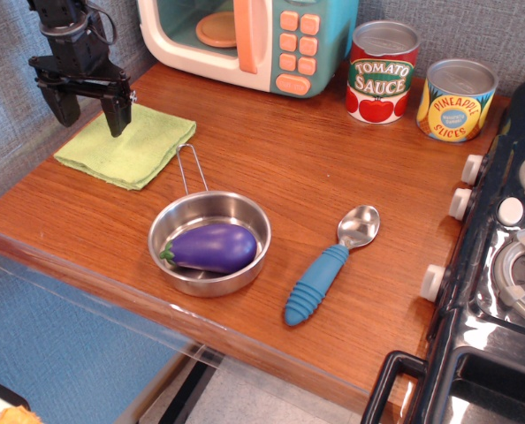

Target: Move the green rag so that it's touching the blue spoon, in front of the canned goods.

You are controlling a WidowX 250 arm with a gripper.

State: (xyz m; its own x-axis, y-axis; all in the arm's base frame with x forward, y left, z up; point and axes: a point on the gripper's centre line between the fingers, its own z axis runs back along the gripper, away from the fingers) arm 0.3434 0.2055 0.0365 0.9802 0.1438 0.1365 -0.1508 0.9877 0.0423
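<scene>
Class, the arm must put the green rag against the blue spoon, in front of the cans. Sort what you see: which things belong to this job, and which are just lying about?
Belong to the job:
green rag
blue spoon
tomato sauce can
pineapple slices can
gripper, open over the rag

Just lying about:
steel pan
toy eggplant in the pan
toy microwave
toy stove

So the black gripper point(91, 117) is hanging at the far left of the frame, pointing straight down with its two fingers point(117, 115) spread wide apart and nothing sitting between them. The wrist above it is running up out of the top edge, cables looping off the side.
</scene>
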